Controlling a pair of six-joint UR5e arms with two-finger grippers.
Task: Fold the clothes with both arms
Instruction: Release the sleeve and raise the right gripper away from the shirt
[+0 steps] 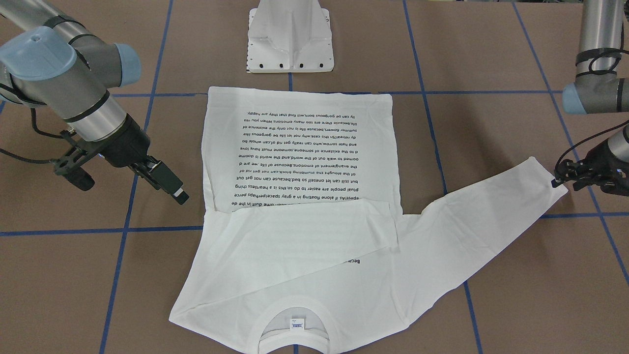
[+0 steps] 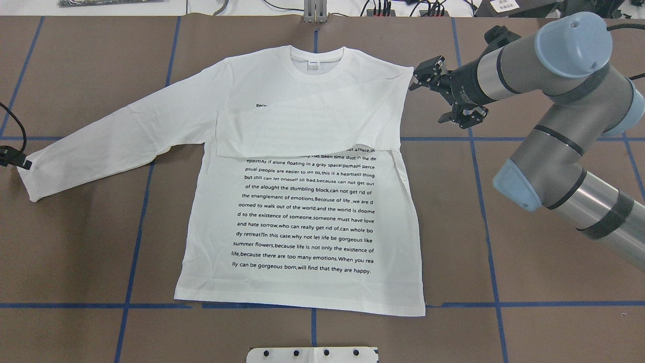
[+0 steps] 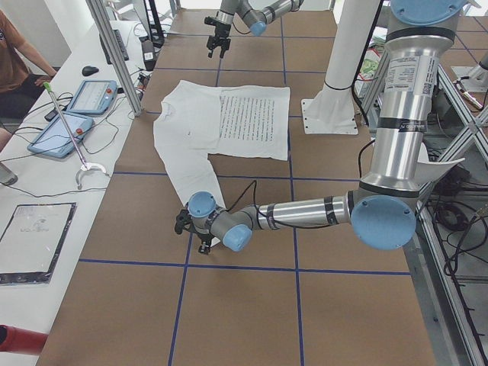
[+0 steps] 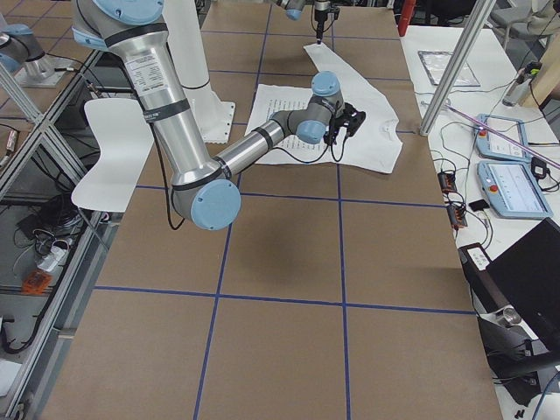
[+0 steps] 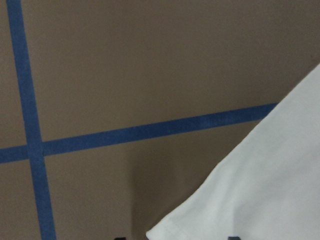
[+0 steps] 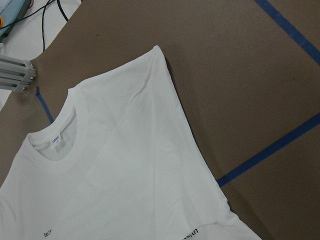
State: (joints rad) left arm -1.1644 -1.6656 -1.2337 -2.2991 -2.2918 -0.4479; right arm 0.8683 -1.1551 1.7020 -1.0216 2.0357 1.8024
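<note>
Well, one fold is in: the long-sleeved T-shirt (image 2: 211, 262) lies flat on the table (image 2: 504, 227), text block (image 2: 307, 217) up, hem (image 2: 302, 300) nearest the robot, and farther out its right-hand sleeve (image 2: 312, 126) is laid across the chest, covering the top lines. Left to do, I reckon: the outstretched left-hand sleeve (image 2: 116, 136) and the body folds. Farther on, the right gripper (image 2: 428, 101) hovers spread and empty beside the far shoulder (image 2: 398, 70), while the left gripper (image 1: 560, 181) sits at the cuff (image 5: 260, 190), mostly cropped from its wrist view but seemingly parted, now closing on the fabric.

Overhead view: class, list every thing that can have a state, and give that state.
White long-sleeved T-shirt: flat, print up, partly folded.
Folded sleeve: laid across the chest.
Other sleeve: stretched out flat.
Left gripper: closing at that sleeve's cuff.
Right gripper: open, empty, beside the shoulder.
</note>
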